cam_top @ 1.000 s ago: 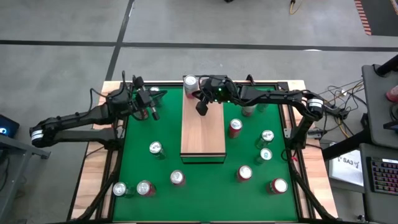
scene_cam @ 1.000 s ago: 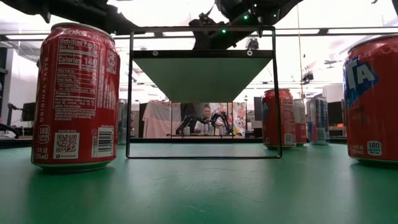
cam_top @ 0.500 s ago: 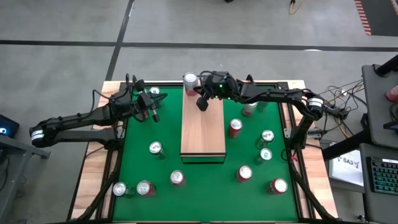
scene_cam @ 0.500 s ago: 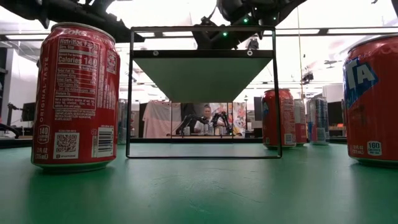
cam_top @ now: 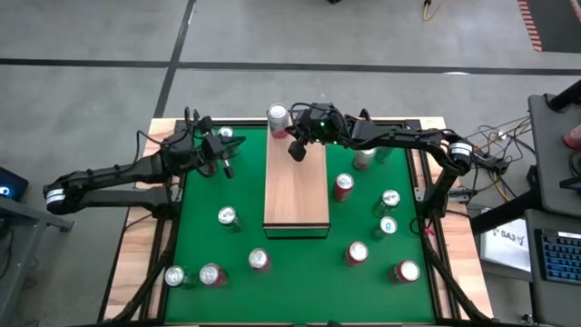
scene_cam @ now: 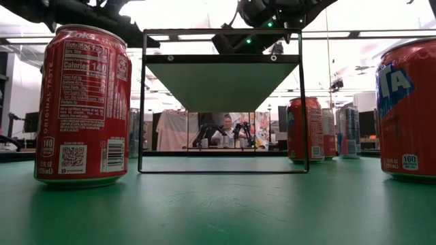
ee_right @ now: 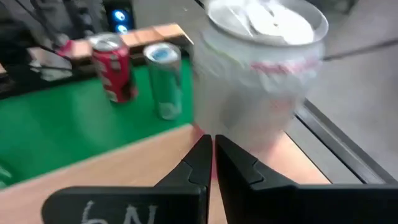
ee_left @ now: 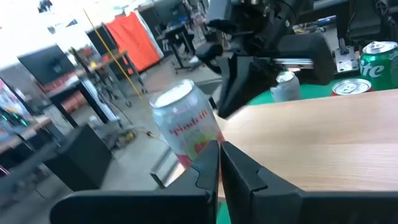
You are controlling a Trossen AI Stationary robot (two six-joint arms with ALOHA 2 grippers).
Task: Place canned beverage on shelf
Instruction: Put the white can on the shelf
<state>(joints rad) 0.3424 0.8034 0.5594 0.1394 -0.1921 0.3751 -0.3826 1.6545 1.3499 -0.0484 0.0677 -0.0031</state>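
Observation:
The shelf [cam_top: 296, 191] is a pale wooden board on a low dark frame [scene_cam: 221, 167] at the middle of the green table. A white can with pink lettering [cam_top: 278, 116] [ee_left: 186, 127] [ee_right: 261, 74] stands upright on the shelf's far left corner. My right gripper [cam_top: 293, 152] [ee_right: 213, 152] is shut and hovers over the shelf's far end, its tips close to the can's lower side. My left gripper [cam_top: 225, 166] [ee_left: 219, 158] is shut. It hangs above the green surface left of the shelf, pointing at that can, and holds nothing. My right gripper has its shut fingertips [ee_right: 205, 146] right at the lower side of the white can [ee_right: 249, 134], coming roughly level from the table's right. I cannot tell whether they touch it. The can stands upright on the board.
Several cans stand around the shelf: a red one [cam_top: 342, 186] to its right, a red cola can [scene_cam: 85, 105] and an orange-soda can [scene_cam: 409, 102] near the front, and a red [ee_right: 115, 68] and a silver can [ee_right: 165, 78] at the far left. A green can [ee_left: 379, 59] stands beyond the shelf.
My right gripper has turned a little toward the white can at the shelf's far end. The can has shifted slightly toward the shelf's far edge and both grippers have stayed shut.

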